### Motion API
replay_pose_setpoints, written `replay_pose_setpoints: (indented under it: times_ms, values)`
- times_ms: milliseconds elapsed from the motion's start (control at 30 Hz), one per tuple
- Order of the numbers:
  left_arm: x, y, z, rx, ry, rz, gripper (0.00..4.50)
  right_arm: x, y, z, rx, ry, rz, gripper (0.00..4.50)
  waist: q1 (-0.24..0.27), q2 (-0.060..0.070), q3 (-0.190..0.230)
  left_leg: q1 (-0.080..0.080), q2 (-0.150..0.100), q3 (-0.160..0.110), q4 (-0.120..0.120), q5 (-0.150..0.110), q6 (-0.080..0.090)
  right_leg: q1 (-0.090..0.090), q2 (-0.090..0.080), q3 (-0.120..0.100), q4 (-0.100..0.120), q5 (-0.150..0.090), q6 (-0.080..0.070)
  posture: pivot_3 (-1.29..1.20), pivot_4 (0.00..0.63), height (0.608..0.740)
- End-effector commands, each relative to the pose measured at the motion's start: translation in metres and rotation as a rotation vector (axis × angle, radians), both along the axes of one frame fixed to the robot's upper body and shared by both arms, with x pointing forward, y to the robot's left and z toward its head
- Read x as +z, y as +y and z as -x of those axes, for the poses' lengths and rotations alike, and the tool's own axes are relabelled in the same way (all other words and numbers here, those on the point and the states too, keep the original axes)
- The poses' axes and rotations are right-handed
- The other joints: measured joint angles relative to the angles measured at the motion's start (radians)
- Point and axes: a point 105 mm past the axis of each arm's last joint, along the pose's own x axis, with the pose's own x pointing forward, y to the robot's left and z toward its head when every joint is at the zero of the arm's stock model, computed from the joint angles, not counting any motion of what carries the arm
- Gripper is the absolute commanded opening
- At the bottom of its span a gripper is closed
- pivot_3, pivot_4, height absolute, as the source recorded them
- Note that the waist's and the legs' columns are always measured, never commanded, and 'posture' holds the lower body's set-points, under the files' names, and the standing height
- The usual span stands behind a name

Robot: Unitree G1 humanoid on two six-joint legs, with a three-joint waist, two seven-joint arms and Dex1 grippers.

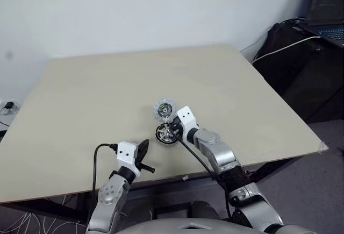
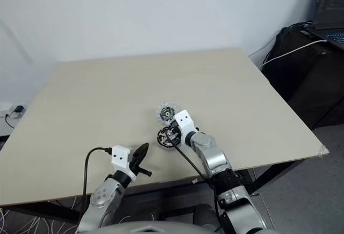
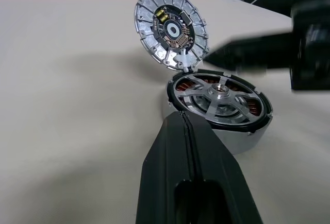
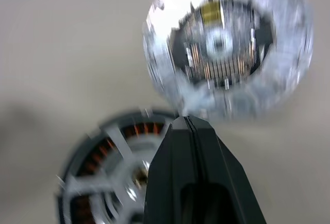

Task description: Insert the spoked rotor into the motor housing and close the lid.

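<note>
Two grippers, both pinched fully shut with nothing in them. The left gripper (image 1: pixel 144 153) sits near the front edge of the beige table (image 1: pixel 80 99), aimed toward the motor parts but well short of them. The right gripper (image 1: pixel 173 129) has its closed tips right over the motor housing (image 3: pixel 219 108), close to where the lid (image 3: pixel 171 27) leans. The spoked rotor (image 3: pixel 216 96) is already seated in the housing, silver spokes up with copper windings peeking between them. The lid is tilted up on edge, inner face showing, its lower rim touching the housing's far rim. So it's not closed yet.
</note>
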Motion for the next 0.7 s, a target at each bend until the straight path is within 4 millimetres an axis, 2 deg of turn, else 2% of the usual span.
replay_pose_setpoints:
  times_ms: [33, 133, 333, 433, 500, 700]
  values:
    - [0.006, 0.000, -0.004, -0.003, -0.022, 0.018, 0.02, 0.034, 0.009, -0.003, 0.020, -0.099, -0.087, 0.00, 0.000, 0.000, 0.000, 0.000, 0.000, 0.000, 0.000, 0.000, 0.000, 0.000, 0.000, 0.000, 0.000, 0.000, 0.000, 0.00, 0.000, 0.740]
    - [0.005, 0.000, -0.004, -0.002, -0.021, 0.017, 0.02, 0.026, 0.012, 0.001, 0.037, -0.069, -0.071, 0.00, 0.000, 0.000, 0.000, 0.000, 0.000, 0.000, 0.000, 0.000, 0.000, 0.000, 0.000, 0.000, 0.000, 0.000, 0.000, 0.00, 0.000, 0.740]
    - [0.004, 0.001, -0.003, 0.006, -0.019, 0.018, 0.02, -0.020, 0.003, 0.017, 0.050, 0.079, 0.050, 0.00, 0.002, 0.000, 0.000, 0.000, 0.000, 0.000, 0.000, 0.000, 0.000, 0.000, 0.000, 0.000, 0.000, 0.001, -0.001, 0.00, 0.000, 0.740]
    - [0.003, 0.003, -0.002, 0.011, -0.018, 0.020, 0.02, -0.033, -0.001, 0.026, 0.062, 0.121, 0.100, 0.00, 0.000, 0.001, -0.001, 0.000, 0.000, 0.000, 0.000, 0.000, 0.000, 0.000, 0.000, 0.000, 0.000, 0.001, -0.001, 0.00, 0.000, 0.740]
    - [0.003, 0.003, -0.002, 0.011, -0.016, 0.022, 0.02, -0.032, -0.001, 0.027, 0.068, 0.118, 0.107, 0.00, 0.001, 0.000, -0.001, 0.001, 0.000, 0.000, 0.000, 0.000, 0.000, 0.001, 0.000, 0.000, 0.000, -0.001, 0.001, 0.00, 0.000, 0.740]
    - [0.001, 0.001, -0.003, -0.002, -0.011, 0.026, 0.02, 0.004, 0.007, 0.018, 0.076, -0.003, 0.015, 0.00, 0.001, -0.001, -0.001, 0.001, 0.000, 0.000, 0.000, 0.000, 0.000, 0.001, 0.000, -0.001, 0.000, -0.002, 0.003, 0.00, 0.000, 0.740]
